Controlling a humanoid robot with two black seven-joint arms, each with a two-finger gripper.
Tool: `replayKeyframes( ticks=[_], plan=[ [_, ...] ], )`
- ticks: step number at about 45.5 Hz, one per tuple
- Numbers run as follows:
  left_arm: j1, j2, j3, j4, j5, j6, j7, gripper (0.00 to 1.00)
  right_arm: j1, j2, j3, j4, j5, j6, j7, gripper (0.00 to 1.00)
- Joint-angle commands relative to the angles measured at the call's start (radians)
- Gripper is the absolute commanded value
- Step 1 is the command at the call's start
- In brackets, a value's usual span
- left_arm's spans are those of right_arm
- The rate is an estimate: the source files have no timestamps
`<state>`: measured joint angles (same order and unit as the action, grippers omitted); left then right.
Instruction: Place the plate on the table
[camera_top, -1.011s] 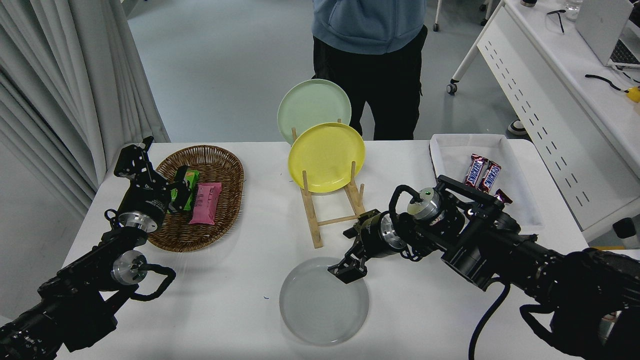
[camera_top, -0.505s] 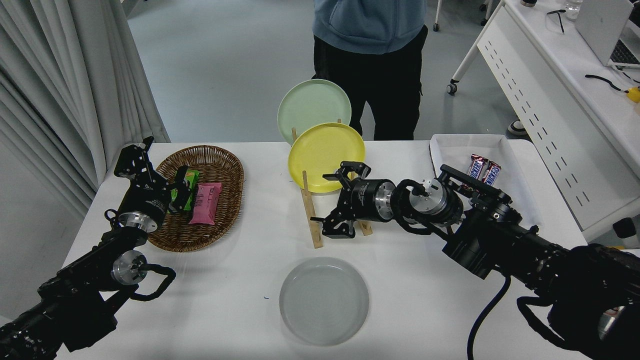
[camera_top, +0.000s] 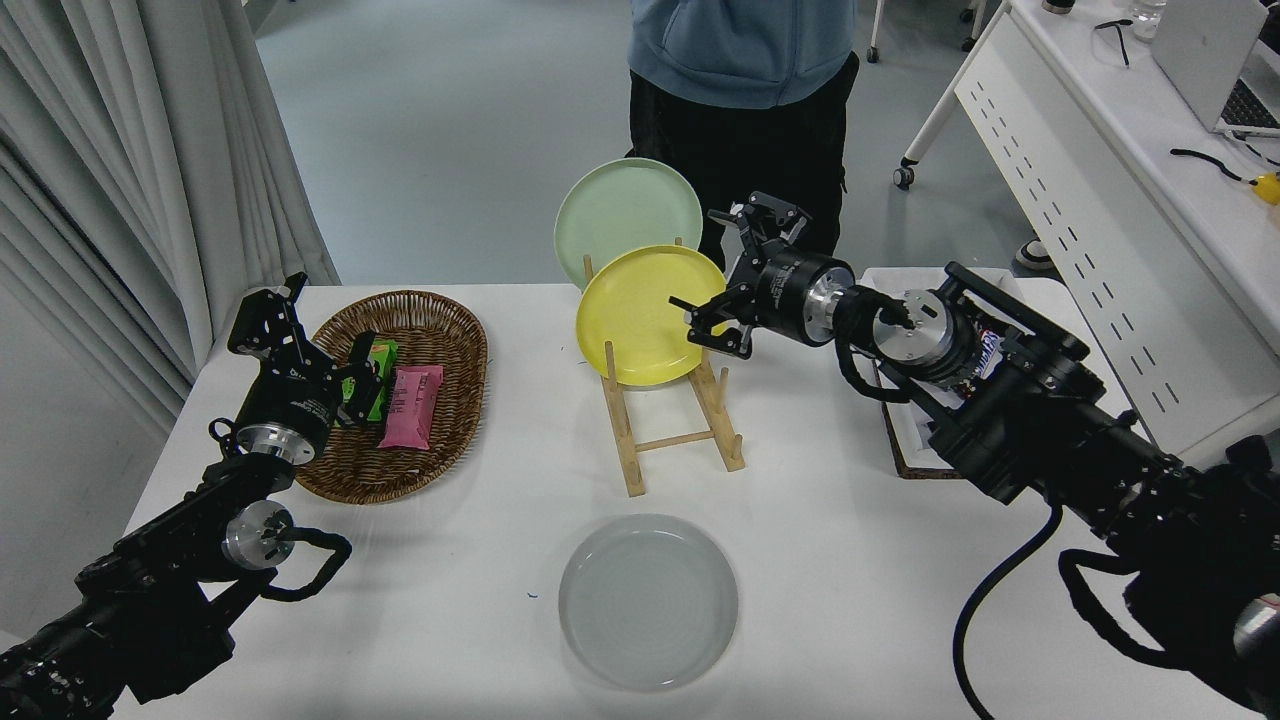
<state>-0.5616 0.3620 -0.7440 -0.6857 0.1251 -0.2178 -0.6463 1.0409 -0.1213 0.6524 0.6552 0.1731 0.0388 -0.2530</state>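
Readable print: none at this size. Green packet (camera_top: 377, 378) and pink packet (camera_top: 411, 405) in the wicker basket (camera_top: 440, 330) both carry dark lettering, too small to read. Candy bars in the white tray (camera_top: 905, 285) at far right are almost fully hidden behind the right arm, so no wrapper text can be read.

Right arm: comes in from lower right, reaches forward and left over the worktop (camera_top: 480, 560), raised off it. Right gripper (camera_top: 735, 275) points left, just at the right rim of the yellow plate (camera_top: 640, 310). Fingers spread apart, released, nothing between them. Can't tell if a fingertip touches the yellow rim; in this view it overlaps it.

Left arm: parked lower left. Left gripper (camera_top: 325, 350) sits over the near-left edge of the basket. Can't tell how it is set.

Plate (camera_top: 648, 602): light grey, lying flat on the worktop, near-centre, in front of the wooden rack (camera_top: 670, 440), well apart from both grippers.

Rack: holds the yellow plate upright on edge, pale green plate (camera_top: 615, 205) upright behind it. Near slots bare.

Person (camera_top: 745, 90) stands at the far side, blue top, dark trousers, behind the rack.
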Motion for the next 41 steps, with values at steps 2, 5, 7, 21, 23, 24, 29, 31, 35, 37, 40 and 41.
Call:
replayKeyframes(
  ticks=[2,5,7,21,23,24,29,31,35,37,40,41],
  plan=[
    [-0.001,0.000,0.000,0.000,-0.001,0.000,0.000,1.00,-0.001,-0.101,0.056,0.009,-0.049,0.044,0.012,1.00],
    [0.000,0.000,0.000,0.000,0.001,0.000,0.000,1.00,-0.015,-0.110,0.093,0.011,-0.053,0.062,0.014,1.00],
    [0.000,0.000,0.000,0.000,0.001,0.000,0.000,1.00,-0.036,-0.126,0.105,0.024,-0.066,0.075,0.014,1.00],
    [-0.001,0.000,0.000,0.000,-0.001,0.000,0.000,1.00,-0.208,-0.155,0.354,0.153,-0.254,0.084,0.054,1.00],
    [0.000,0.000,0.000,0.000,-0.001,0.000,0.000,1.00,-0.232,-0.150,0.391,0.152,-0.273,0.084,0.060,1.00],
    [0.000,0.000,0.000,0.000,-0.001,0.000,0.000,1.00,-0.245,-0.149,0.401,0.152,-0.282,0.084,0.061,1.00],
    [0.000,0.000,0.000,0.000,0.001,0.000,0.000,1.00,-0.303,-0.144,0.435,0.147,-0.308,0.095,0.104,1.00],
    [0.000,0.000,0.000,0.000,-0.001,0.000,0.000,1.00,-0.324,-0.135,0.443,0.150,-0.308,0.114,0.153,1.00],
    [0.000,0.000,0.000,0.000,0.001,0.000,0.000,1.00,-0.344,-0.103,0.467,0.149,-0.333,0.131,0.230,1.00],
    [0.000,0.000,0.000,0.000,0.001,0.000,0.000,1.00,-0.352,-0.097,0.498,0.139,-0.354,0.131,0.267,1.00],
    [0.000,0.000,0.000,0.000,0.001,0.000,0.000,1.00,-0.371,-0.087,0.546,0.123,-0.380,0.134,0.311,1.00],
    [0.000,0.000,0.000,0.000,-0.001,0.000,0.000,1.00,-0.374,-0.077,0.556,0.115,-0.391,0.136,0.316,1.00]
  ],
)
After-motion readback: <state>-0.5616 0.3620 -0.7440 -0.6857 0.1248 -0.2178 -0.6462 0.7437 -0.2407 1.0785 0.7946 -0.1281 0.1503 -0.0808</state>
